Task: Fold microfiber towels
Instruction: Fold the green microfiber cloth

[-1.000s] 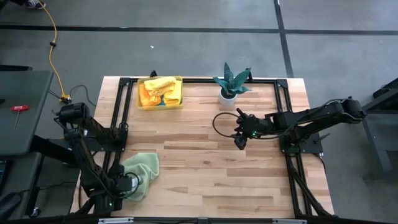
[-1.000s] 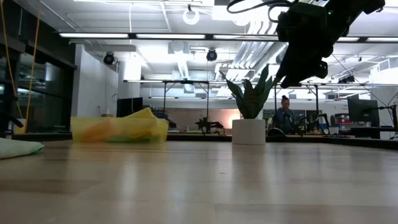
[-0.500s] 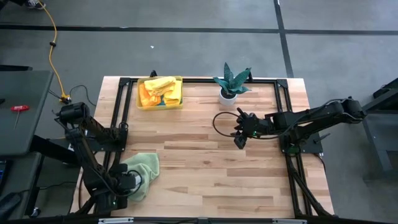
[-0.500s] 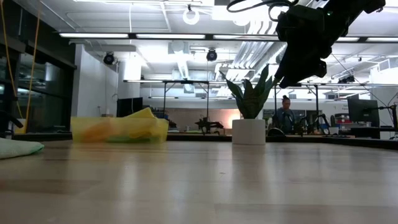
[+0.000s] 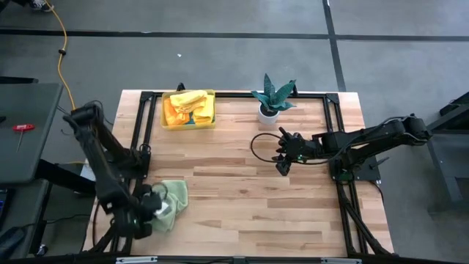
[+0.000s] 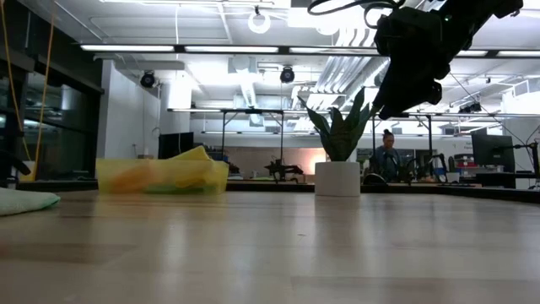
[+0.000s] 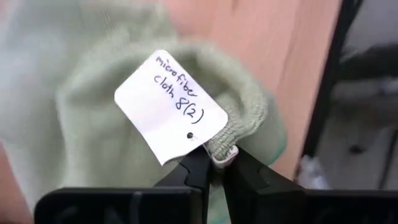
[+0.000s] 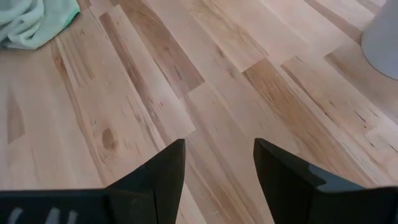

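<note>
Pale wood table (image 5: 242, 183) under a bright workshop ceiling. Left gripper (image 7: 214, 165) down at the near left corner, fingers pressed together, pinching the hem of the light green towel (image 5: 170, 202) right beside its white paper tag (image 7: 169, 107). Rest of that towel bunched just beyond the fingertips. Right gripper (image 5: 283, 166) hovering mid-table near the potted plant (image 5: 272, 97), fingers spread, nothing between them. More towels (image 5: 187, 106) heaped in the yellow bin (image 5: 167, 123), well apart from both.

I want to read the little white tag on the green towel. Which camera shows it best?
The left wrist view: the paper tag fills the middle, handwriting readable, on the light green towel. The high view shows the towel only small, the low view just its edge, the right wrist view a far corner, no tag.
</note>
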### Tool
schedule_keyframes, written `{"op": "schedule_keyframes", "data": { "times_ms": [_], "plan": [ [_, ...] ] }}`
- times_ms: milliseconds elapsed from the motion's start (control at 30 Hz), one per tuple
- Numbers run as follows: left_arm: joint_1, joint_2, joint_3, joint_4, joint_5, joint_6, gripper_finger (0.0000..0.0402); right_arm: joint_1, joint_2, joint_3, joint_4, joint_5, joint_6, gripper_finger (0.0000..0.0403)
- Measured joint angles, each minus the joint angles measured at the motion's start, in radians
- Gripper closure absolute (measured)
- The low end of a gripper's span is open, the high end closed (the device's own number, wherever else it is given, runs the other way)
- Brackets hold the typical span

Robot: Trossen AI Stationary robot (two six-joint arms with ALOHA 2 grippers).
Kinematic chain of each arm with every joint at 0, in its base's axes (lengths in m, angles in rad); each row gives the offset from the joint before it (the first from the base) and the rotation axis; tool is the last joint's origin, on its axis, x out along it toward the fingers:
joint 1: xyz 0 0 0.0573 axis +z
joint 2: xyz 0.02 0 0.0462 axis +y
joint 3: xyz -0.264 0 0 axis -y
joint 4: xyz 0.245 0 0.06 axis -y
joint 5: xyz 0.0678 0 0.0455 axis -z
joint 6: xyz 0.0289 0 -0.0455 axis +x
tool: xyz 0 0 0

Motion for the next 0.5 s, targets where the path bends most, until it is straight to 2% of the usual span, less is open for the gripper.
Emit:
{"op": "schedule_keyframes", "data": {
  "times_ms": [100,233,367,500],
  "plan": [
    [0.092,-0.118,0.001,-0.006,-0.054,0.07,0.0382,0.0,0.0,0.0,0.008,0.0,0.003,0.0219],
    [0.283,-0.226,0.02,-0.004,-0.136,0.232,0.0397,0.0,0.0,0.0,0.061,-0.008,0.004,0.0219],
    [0.522,-0.257,0.046,0.012,-0.17,0.426,0.0394,0.0,0.0,0.0,0.146,-0.016,0.004,0.0219],
    [0.756,-0.229,0.048,0.14,-0.148,0.591,0.0398,0.0,0.0,0.0,0.23,-0.02,0.004,0.0219]
  ]
}}
